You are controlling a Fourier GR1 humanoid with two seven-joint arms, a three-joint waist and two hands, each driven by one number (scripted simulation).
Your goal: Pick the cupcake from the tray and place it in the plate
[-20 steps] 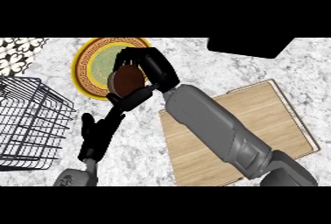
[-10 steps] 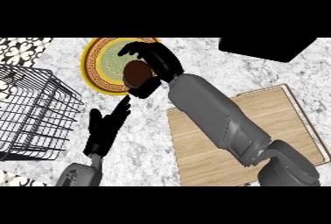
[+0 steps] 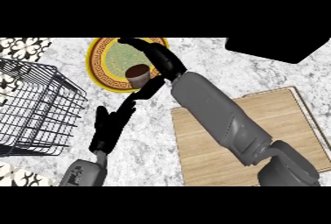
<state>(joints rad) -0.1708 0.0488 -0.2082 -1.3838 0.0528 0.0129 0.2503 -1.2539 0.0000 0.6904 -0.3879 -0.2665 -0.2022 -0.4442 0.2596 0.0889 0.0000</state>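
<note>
A: How does the right arm look?

B: The right forearm [image 3: 216, 116] is a thick grey cylinder, smooth, with a rounder dark grey part at its lower end. The right hand [image 3: 161, 59] is black, with slim jointed fingers.

A: And the left one?

B: The left forearm [image 3: 84, 173] is also grey, with a faint marking. The left hand [image 3: 110, 127] is black too.

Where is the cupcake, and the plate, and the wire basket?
cupcake [image 3: 137, 73], head view, on its brown side.
plate [image 3: 98, 53], head view, on its yellow patterned rim.
wire basket [image 3: 39, 109], head view, on its black wire wall.
</note>
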